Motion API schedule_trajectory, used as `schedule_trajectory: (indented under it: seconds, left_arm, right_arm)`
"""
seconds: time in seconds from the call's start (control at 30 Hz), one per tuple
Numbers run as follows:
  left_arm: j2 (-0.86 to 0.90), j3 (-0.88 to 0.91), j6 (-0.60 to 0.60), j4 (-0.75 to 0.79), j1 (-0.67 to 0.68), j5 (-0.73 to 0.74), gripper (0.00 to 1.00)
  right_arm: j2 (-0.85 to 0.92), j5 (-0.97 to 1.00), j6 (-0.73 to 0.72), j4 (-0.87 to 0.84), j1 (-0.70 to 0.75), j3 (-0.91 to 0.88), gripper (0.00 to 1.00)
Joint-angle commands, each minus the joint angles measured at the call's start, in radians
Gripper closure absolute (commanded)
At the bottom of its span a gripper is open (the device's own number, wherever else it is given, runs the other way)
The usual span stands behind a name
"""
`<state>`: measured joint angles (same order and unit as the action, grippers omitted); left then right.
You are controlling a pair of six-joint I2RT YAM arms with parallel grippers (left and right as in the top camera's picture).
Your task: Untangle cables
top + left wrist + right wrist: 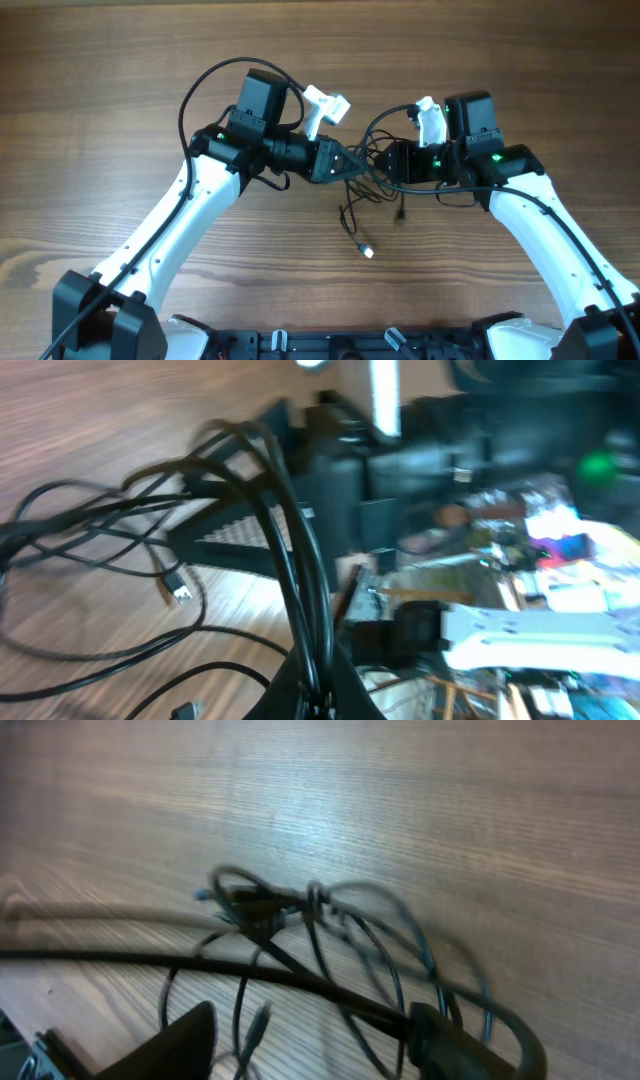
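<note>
The cables [362, 190] are thin black wires in a loose tangle between my two grippers at the table's middle. One strand hangs down to a small plug [369, 252]. My left gripper [348, 163] is shut on several strands, which rise from its jaws [320, 698] in the left wrist view. More loops [90, 525] and a plug [180, 590] lie on the wood. My right gripper [388, 165] faces it closely and is open. In the right wrist view its fingers [312, 1020] are spread, and the knotted cables [275, 910] lie beyond them.
The wooden table [120, 60] spreads all round. A thicker black arm cable [150, 963] crosses the right wrist view just in front of the fingers. White camera mounts [327, 104] sit on both wrists. The arm bases stand at the front edge [330, 345].
</note>
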<state>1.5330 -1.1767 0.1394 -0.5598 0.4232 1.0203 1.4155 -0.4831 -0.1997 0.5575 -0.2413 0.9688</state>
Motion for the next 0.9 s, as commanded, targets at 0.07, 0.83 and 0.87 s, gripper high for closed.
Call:
schedule_trajectory:
  seconds: [0.07, 0.83, 0.87]
  left_arm:
    - [-0.022, -0.012, -0.035, 0.015, -0.003, 0.143, 0.96]
    - [-0.022, -0.012, 0.052, -0.265, -0.121, -0.643, 0.47]
    - [-0.022, -0.012, 0.052, -0.266, -0.121, -0.642, 0.47]
  right_arm:
    - [0.003, 0.039, 0.04, -0.11, -0.002, -0.001, 0.38]
    - [0.003, -0.34, 0.192, 0.016, -0.002, -0.001, 0.96]
    - [0.003, -0.448, 0.24, 0.006, -0.002, -0.001, 0.96]
